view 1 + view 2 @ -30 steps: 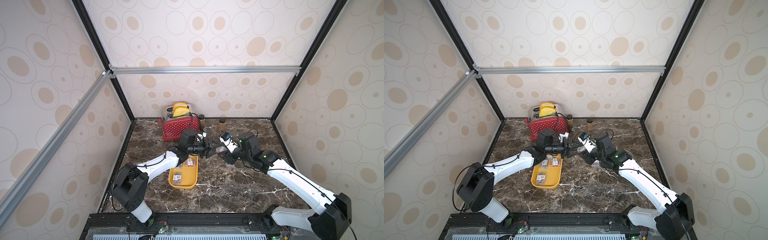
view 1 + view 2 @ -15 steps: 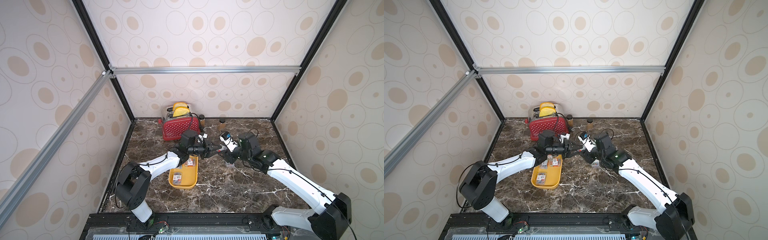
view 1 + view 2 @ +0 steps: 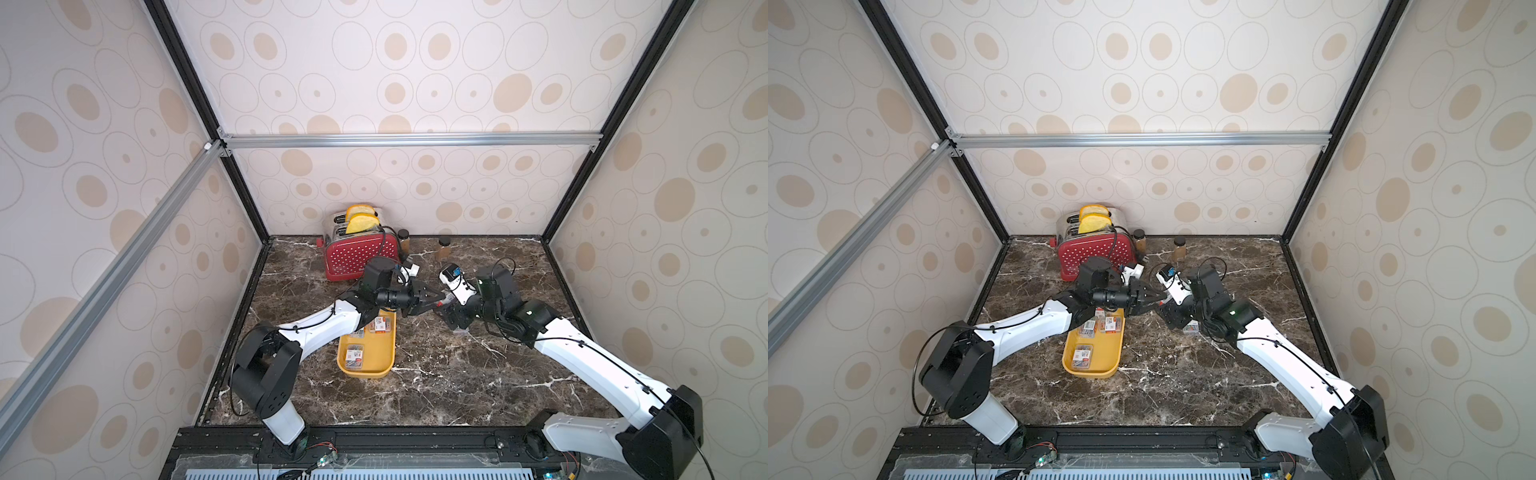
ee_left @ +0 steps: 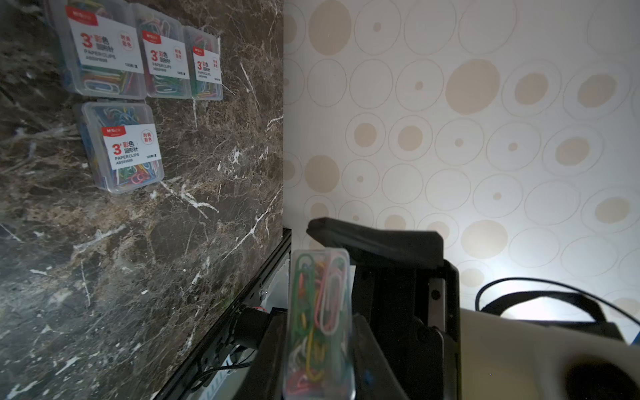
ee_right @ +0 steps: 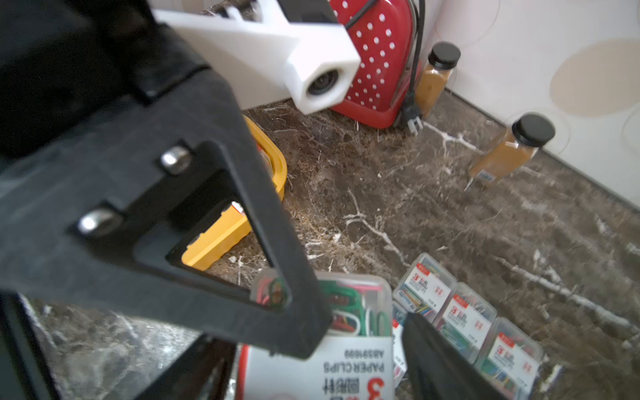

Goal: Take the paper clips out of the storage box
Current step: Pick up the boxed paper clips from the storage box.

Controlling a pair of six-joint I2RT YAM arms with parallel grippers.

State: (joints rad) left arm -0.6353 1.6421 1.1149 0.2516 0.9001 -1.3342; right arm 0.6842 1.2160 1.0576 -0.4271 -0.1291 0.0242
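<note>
about half done: four cases of paper clips (image 4: 121,145) lie on the table (image 3: 457,374) right of the storage box (image 3: 376,359), a fifth case (image 4: 320,322) is clamped in the jaws of the left gripper (image 3: 437,303), beside the right gripper (image 3: 449,309) whose jaws stand apart, and at least three cases (image 3: 354,354) are left inside.

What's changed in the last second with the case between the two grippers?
The left gripper kept hold of the raised paper clip case, and the right gripper opened, seemingly to take it. Both stayed roughly where they were. The storage box, the cases in it and the toaster stayed put.
</note>
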